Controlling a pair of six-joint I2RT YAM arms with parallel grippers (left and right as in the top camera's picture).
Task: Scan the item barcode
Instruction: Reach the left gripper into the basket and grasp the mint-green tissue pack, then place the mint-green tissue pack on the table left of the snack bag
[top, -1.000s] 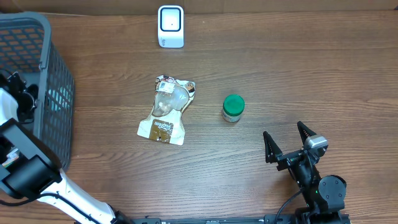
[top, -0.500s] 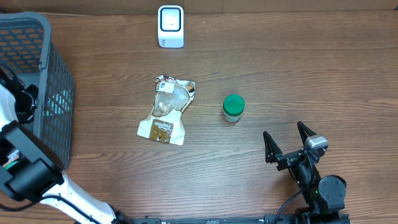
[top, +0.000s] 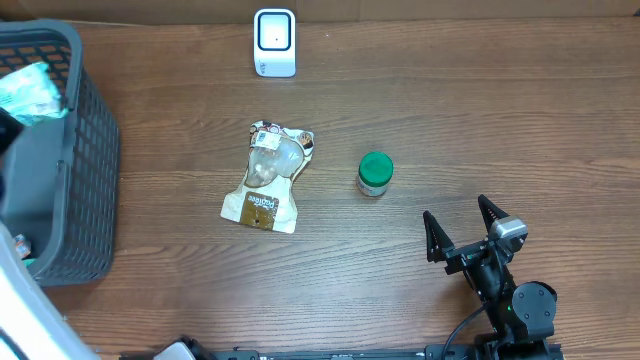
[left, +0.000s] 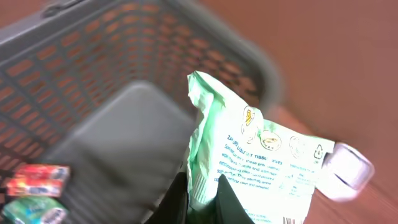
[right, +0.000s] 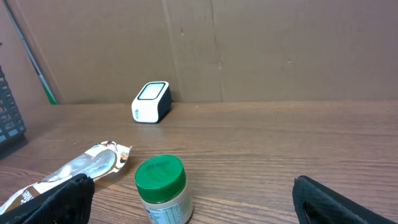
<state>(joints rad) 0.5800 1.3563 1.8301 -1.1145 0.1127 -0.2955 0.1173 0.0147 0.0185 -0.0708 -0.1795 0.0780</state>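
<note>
tissue pack (left: 261, 162) risen over basket rim (top: 55, 35), left fingers (left: 231, 202) clamped; right fingers (right: 56, 202) apart

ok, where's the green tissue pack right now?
The green tissue pack is at far left of the overhead view, over the grey basket, pinched in the left gripper; the white scanner is well to its right.

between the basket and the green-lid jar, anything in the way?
Yes: the snack pouch lies flat between the basket and the green-lid jar, apart from both. Shows in the overhead view.
</note>
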